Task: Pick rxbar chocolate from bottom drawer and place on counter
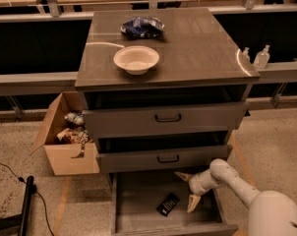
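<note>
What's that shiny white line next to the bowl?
In the camera view, that is glare: light bouncing off the glossy counter beside the white bowl; the bottom drawer looks dimmer, where the open gripper hovers beside the rxbar chocolate.

I note dim, warm light from overhead. Glare streaks cross the counter [197, 48] beside the white bowl [136, 59] and at its right edge. The drawer recesses lie in deep shadow. The gripper [189, 190], fingers spread, shows pale over the dim bottom drawer [138, 200].
</note>
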Controlling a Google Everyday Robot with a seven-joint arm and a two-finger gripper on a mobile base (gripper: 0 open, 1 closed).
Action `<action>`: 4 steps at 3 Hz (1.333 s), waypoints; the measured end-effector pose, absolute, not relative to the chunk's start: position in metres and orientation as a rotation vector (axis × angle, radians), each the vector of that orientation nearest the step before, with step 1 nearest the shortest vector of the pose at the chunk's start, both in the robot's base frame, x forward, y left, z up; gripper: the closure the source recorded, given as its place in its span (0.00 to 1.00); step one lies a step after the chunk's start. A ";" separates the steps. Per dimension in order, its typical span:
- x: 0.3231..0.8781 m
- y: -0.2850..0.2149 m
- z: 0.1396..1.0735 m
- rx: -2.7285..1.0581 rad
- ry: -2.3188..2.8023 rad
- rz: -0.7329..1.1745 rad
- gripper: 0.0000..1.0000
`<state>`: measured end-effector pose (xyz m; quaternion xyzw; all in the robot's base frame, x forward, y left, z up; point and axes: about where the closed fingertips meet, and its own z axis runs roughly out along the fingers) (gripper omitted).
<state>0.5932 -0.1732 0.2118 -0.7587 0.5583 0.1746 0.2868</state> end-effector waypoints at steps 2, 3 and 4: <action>0.605 -0.164 0.197 -2.077 1.421 0.484 0.00; 0.603 -0.158 0.191 -2.098 1.397 0.477 0.00; 0.598 -0.147 0.186 -2.116 1.359 0.482 0.00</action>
